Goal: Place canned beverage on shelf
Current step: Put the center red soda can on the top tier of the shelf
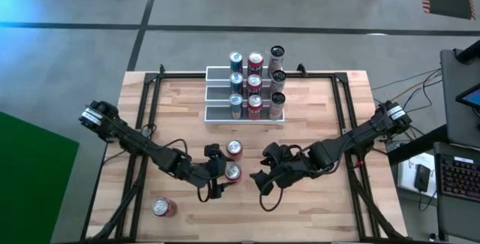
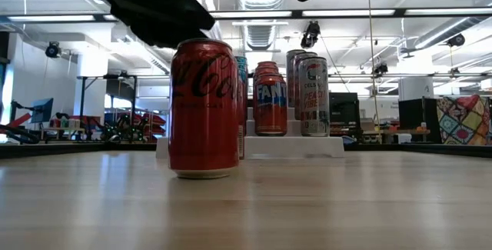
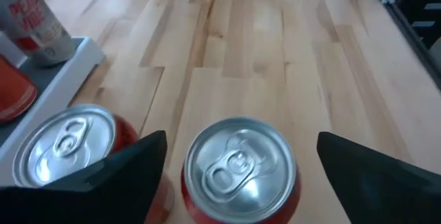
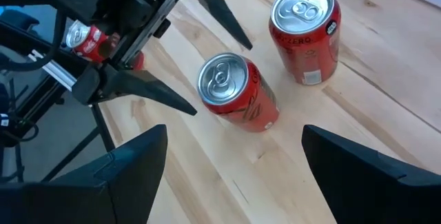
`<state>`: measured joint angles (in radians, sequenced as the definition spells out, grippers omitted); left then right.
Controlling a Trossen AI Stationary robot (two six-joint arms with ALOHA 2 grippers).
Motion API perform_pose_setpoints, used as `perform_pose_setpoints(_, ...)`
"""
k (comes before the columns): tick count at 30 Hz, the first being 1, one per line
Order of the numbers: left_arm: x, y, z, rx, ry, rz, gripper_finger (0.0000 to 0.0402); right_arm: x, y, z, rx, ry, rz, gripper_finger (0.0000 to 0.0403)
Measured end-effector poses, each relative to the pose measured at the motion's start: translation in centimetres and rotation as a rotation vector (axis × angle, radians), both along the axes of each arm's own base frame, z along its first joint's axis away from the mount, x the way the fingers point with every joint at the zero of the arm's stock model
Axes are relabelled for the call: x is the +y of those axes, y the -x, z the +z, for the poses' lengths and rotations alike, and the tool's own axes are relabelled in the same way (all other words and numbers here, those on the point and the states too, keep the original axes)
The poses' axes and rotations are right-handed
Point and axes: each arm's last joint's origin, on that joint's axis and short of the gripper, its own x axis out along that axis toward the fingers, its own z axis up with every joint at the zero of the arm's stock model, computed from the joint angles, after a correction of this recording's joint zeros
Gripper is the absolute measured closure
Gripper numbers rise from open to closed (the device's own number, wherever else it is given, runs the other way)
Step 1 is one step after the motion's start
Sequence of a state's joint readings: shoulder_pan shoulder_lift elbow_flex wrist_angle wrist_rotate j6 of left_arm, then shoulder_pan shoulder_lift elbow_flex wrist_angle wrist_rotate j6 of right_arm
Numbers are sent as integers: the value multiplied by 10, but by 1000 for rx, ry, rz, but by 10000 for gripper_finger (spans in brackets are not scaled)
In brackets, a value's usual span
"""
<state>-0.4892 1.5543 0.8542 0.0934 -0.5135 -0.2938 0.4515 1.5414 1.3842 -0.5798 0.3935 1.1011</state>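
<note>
Two red cans stand on the wooden table near its middle. My left gripper [image 1: 225,173] is open, its fingers on either side of the nearer can [image 3: 239,172] without touching it. The other can [image 1: 235,149] stands just beyond it toward the shelf. My right gripper [image 4: 234,131] hovers open to the right of both cans, holding nothing. The white and grey stepped shelf [image 1: 217,86] stands at the far centre with several cans on its steps. In the low view the nearer red can [image 2: 204,108] stands in front of the shelf [image 2: 307,146].
A third red can [image 1: 163,208] is near the table's front left corner. Black frame rails [image 1: 150,116] run along the left and right sides of the table. Bare wood lies between the two cans and the shelf, and along the front edge.
</note>
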Motion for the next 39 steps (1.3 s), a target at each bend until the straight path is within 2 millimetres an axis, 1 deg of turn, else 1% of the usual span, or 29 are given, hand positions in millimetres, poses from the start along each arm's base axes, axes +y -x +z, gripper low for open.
perform_pose_setpoints(4,2,3,-7,14,17,21,18,0,1,-1,13,7,1,78)
perform_pose_setpoints(7,3,6,-12,23,32,34,11,0,1,-1,15,8,1,78)
perform_pose_setpoints(13,5,9,-19,-59,81,36,16,-1,1,-1,15,11,4,78)
perform_pose_setpoints(19,6,10,-27,-96,105,31,27,0,1,-1,14,10,4,78)
perform_pose_setpoints(25,0,0,-49,-63,108,3,31,0,1,-1,14,0,-3,78)
perform_pose_setpoints(29,-3,-6,-55,-50,95,13,32,0,1,-1,14,-11,-9,78)
perform_pose_setpoints(31,-3,-8,-56,-50,94,15,38,0,1,-1,16,-14,-9,78)
perform_pose_setpoints(33,-3,-10,-56,-52,95,16,52,0,1,-1,16,-14,-9,78)
perform_pose_setpoints(38,0,-9,-53,-43,99,24,110,0,2,-1,20,-8,-5,78)
perform_pose_setpoints(39,1,-8,-51,-40,106,31,115,-1,2,-1,19,-7,-3,78)
